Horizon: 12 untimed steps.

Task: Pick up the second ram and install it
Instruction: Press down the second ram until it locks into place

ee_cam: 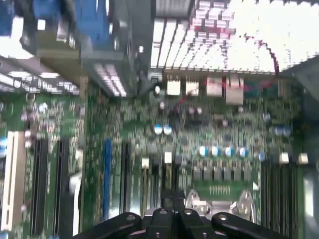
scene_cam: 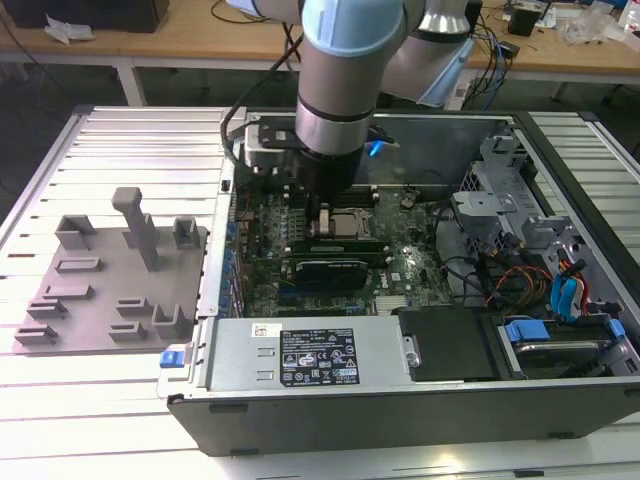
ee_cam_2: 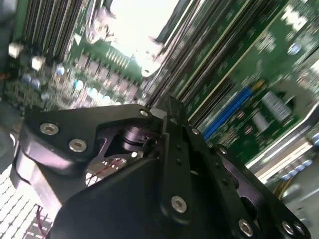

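While the arm reaches down into the open computer case (scene_cam: 560, 400), the gripper (scene_cam: 322, 212) sits low over the green motherboard (scene_cam: 400, 270), just beside the silver processor (scene_cam: 345, 226) on the exterior view's left. Its fingers are closed, and both wrist views show the black gripper body (ee_cam_2: 164, 164). A long dark green memory stick (scene_cam: 330, 243) lies in the slot row right under the gripper, next to the processor; can't tell if this is the second ram or if the gripper touches it. A wide black-topped card (scene_cam: 325, 268) sits just below that. The grey tray (scene_cam: 110, 280) rests on the slatted table (scene_cam: 130, 140), right beside the case on the exterior view's left.
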### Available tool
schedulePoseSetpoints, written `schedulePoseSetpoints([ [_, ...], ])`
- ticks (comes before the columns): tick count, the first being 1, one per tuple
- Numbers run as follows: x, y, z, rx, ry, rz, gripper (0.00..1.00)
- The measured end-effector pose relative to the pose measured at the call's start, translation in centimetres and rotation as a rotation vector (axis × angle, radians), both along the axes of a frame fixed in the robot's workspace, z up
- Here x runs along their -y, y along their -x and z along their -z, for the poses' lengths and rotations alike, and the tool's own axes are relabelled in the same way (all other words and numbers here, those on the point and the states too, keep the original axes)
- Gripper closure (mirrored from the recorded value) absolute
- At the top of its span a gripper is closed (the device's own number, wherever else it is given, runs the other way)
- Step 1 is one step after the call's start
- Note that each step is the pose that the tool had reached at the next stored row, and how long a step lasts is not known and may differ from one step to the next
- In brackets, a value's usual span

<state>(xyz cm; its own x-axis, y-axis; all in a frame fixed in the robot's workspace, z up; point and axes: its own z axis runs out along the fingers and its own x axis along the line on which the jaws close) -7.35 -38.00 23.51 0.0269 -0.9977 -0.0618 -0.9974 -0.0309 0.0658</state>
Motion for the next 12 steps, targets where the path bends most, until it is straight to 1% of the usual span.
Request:
schedulePoseSetpoints([
  [5,0.01,0.2,0.54,-0.0005,0.0006,0.000,0.92],
  [9,0.01,0.3,0.68,-0.0003,0.0005,0.000,0.92],
  [10,-0.01,0.2,0.50,0.0010,-0.0011,0.000,0.92],
  [11,0.00,0.1,0.17,-0.0001,0.0001,0.000,0.92],
  [12,0.00,-0.7,0.16,-0.0048,0.0001,0.000,0.92],
])
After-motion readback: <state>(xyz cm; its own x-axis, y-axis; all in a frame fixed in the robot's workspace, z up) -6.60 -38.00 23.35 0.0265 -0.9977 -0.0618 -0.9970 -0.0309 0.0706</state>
